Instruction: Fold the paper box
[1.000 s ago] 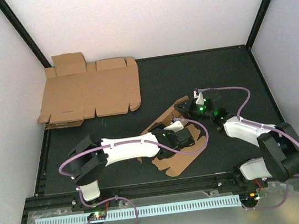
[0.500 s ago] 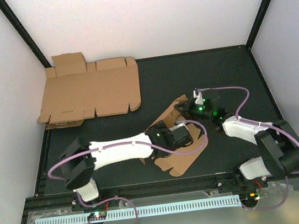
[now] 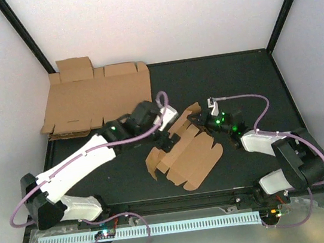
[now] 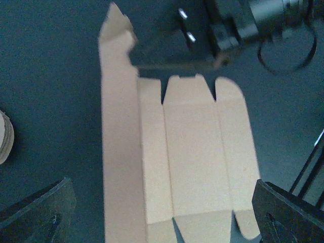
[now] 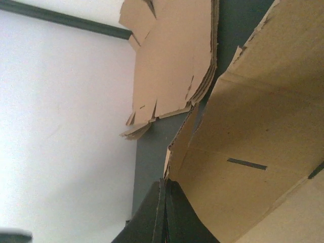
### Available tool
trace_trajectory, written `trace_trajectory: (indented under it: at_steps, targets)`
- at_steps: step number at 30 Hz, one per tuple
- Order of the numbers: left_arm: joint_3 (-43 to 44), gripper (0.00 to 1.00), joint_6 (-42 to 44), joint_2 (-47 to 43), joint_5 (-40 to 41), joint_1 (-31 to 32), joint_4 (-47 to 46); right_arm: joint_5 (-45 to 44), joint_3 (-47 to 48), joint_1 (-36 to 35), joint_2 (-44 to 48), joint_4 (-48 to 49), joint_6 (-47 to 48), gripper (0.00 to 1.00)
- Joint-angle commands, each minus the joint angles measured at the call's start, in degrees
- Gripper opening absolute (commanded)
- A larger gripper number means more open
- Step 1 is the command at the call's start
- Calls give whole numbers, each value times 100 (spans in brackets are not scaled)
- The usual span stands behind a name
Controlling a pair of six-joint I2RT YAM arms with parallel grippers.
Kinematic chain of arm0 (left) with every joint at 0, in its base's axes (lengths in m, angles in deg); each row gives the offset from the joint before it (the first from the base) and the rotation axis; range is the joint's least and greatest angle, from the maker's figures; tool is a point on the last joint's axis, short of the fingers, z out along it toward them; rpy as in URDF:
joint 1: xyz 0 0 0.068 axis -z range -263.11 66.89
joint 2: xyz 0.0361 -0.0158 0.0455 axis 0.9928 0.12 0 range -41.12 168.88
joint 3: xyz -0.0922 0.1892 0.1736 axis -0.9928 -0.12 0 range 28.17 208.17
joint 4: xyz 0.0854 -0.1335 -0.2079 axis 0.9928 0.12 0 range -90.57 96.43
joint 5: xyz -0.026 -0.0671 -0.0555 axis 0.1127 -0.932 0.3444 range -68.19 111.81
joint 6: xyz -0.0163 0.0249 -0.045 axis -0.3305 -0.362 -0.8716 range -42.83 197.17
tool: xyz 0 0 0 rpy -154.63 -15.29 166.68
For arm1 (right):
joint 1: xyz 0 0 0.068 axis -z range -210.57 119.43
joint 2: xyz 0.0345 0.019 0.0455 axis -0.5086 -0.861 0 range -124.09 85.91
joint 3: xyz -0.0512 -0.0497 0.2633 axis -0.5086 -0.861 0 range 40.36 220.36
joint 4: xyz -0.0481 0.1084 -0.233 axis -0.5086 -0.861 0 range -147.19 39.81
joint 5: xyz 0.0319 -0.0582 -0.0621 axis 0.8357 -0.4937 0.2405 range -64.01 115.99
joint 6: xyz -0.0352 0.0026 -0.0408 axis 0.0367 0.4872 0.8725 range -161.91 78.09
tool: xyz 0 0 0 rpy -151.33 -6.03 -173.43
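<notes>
stack of flat sheets [image 3: 96, 100]: back-left corner of the table [image 3: 235, 81]; well apart from both grippers
left gripper [image 3: 162, 134]: jaws spread wide above the box's back-left edge; in the wrist view its fingers [image 4: 35, 212] stand either side of the cardboard, touching nothing
paper box [image 3: 185, 157]: mid-table, mostly flat; left panel tilted up; far flap raised toward the right gripper
right gripper [image 3: 201, 118]: jaws pinched closed on the box's far-right flap; the wrist view shows the cardboard edge running into the closed tips
change: a second ago the left arm lay across the box with its jaws closed; it has since risen, turned and opened, uncovering the box; the right gripper has barely moved but tightened
</notes>
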Motion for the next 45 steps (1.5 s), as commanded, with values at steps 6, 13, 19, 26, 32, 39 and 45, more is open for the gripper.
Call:
trace_trajectory:
  at_steps: [6, 13, 19, 26, 32, 39, 45]
  targets:
    - [-68, 99, -96, 239, -2040, -1337, -141, 544, -392, -33, -223, 1385, 651, 2]
    - [34, 87, -46, 1019, -2403, -1436, 4, 669, -673, -33, -574, 2095, 855, 3]
    - [-70, 82, -96, 1232, -2378, -1597, -110, 613, -812, -33, -716, 2215, 1049, 4]
    - [-187, 80, -98, 1433, -2534, -1644, -157, 617, -939, -33, -814, 2251, 1162, 5]
    - [-310, 76, -105, 1731, -2603, -1640, -186, 605, -986, -33, -821, 2323, 1136, 7]
    - [-348, 68, -85, 1941, -2914, -1648, -286, 619, -986, -37, -825, 2363, 1128, 7]
    - [-350, 58, -106, 1947, -3166, -1654, -362, 618, -995, -33, -783, 2364, 1147, 8]
